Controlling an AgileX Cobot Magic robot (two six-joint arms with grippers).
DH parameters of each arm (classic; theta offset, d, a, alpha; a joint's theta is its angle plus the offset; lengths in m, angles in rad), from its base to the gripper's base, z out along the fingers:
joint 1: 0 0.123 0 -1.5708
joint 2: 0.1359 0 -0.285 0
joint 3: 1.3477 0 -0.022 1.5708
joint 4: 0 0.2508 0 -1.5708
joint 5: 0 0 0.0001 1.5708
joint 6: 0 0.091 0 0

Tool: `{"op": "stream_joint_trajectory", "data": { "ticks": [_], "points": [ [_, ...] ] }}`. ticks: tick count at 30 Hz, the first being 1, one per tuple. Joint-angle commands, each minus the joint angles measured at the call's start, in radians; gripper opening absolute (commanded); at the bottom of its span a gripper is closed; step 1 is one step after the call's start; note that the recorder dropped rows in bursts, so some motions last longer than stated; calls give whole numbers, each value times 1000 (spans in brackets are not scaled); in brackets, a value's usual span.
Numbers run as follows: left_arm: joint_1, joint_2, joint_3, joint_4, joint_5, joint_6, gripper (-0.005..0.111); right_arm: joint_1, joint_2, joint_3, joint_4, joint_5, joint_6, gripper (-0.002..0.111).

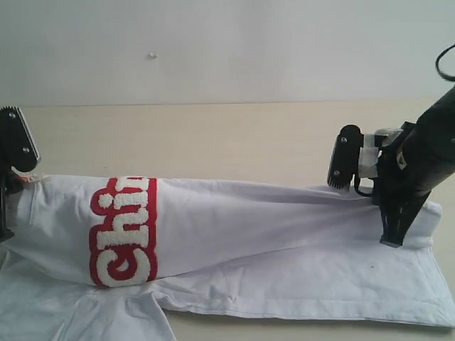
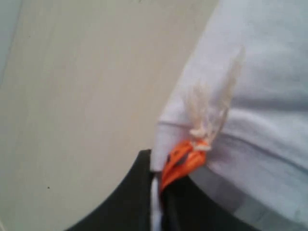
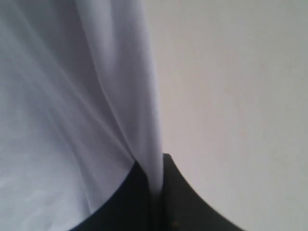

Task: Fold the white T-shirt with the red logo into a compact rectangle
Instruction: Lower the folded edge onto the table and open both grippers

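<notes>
The white T-shirt [image 1: 284,234] lies lengthwise across the table, with one long fold pulled up and stretched between my two grippers. The red logo [image 1: 124,231] wraps over that raised fold near the left end. My left gripper [image 1: 11,188] is at the left edge, shut on the collar beside the orange tag [image 1: 27,179]. In the left wrist view the left gripper [image 2: 156,180] pinches white cloth [image 2: 260,96] next to the orange tag [image 2: 185,159]. My right gripper [image 1: 393,238] is shut on the hem end. In the right wrist view the right gripper [image 3: 155,185] has a taut cloth ridge [image 3: 139,96] running into it.
The pale wooden table [image 1: 213,138] shows bare behind the shirt up to a white wall [image 1: 227,50]. The lower layer of the shirt reaches the front edge of the exterior view. A black cable [image 1: 444,64] hangs at the top right.
</notes>
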Motion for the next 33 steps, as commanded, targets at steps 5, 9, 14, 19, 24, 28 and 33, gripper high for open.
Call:
{"op": "stream_joint_trajectory", "data": {
  "ticks": [5, 9, 14, 19, 24, 28, 33],
  "points": [
    [42, 176, 5, -19, -295, -43, 0, -2, 129, 3, -390, -101, 357, 16],
    [56, 219, 5, -106, -427, -43, 0, -2, 144, 3, -591, -135, 522, 32],
    [66, 262, 1, -227, -520, -43, 6, -2, 155, 3, -760, -149, 687, 47],
    [66, 284, -2, -227, -538, -47, 42, -2, 169, 3, -900, -140, 875, 55],
    [75, 284, -24, -255, -597, -49, 67, -2, 169, 3, -1020, -80, 1002, 60],
    [91, 284, -67, -356, -634, -44, 60, -2, 169, 3, -1060, -17, 1059, 60],
    [117, 284, -114, -514, -659, -38, 37, -2, 166, 3, -1060, -15, 1089, 60]
  ]
}}
